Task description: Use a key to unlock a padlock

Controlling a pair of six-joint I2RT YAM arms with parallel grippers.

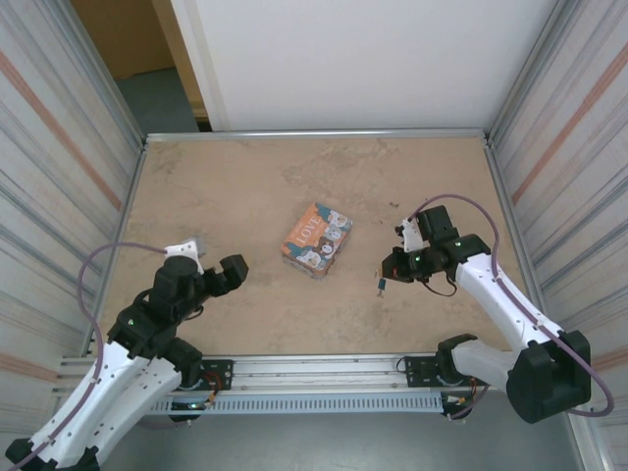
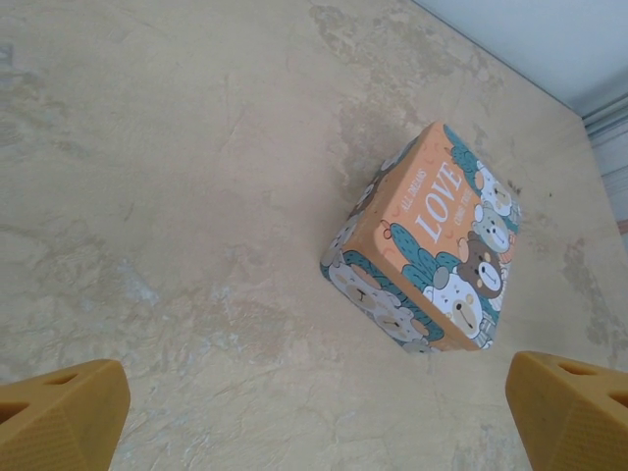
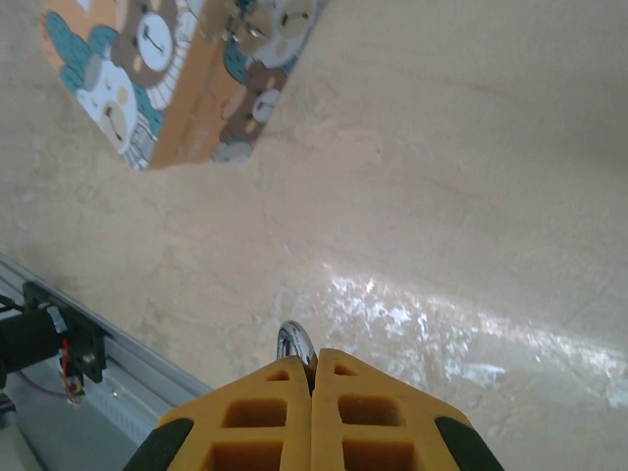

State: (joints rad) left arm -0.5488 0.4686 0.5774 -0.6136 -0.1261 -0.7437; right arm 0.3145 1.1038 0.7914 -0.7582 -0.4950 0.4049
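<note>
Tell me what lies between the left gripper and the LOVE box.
Nothing but bare table: the left wrist view shows it clear from the left gripper to the LOVE box; the top view agrees.

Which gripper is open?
The left gripper: jaws wide apart, holding nothing. The right gripper has its jaws shut on a metal ring.

Overhead view; wrist close-ups of box
</note>
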